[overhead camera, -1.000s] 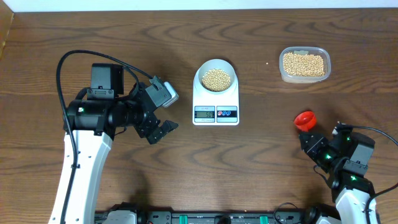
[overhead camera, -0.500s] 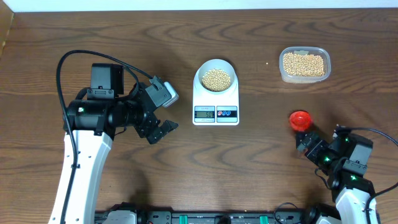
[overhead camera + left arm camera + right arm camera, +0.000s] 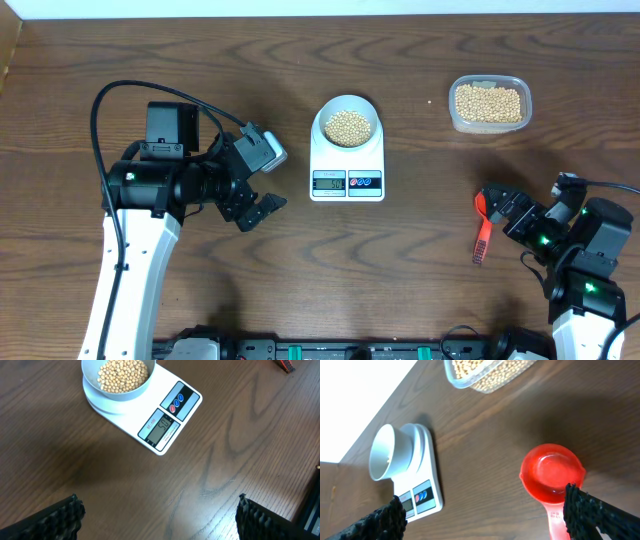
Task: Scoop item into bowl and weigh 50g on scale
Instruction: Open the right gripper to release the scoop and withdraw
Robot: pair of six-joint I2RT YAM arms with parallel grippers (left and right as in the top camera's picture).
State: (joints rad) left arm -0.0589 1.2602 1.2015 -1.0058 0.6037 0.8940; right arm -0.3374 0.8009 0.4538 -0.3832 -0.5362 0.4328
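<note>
I read left fingers (image 3: 60, 520) and right fingers (image 3: 380, 522) released. Red plastic scoop (image 3: 551, 471) lies on wooden surface (image 3: 400, 280); round white bowl (image 3: 117, 397) of tan beans (image 3: 348, 127) atop flat white scale (image 3: 322, 160).

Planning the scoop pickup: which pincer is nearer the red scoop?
Right. The right pincer is open right at the red scoop; the left pincer is away beyond the scale.
</note>
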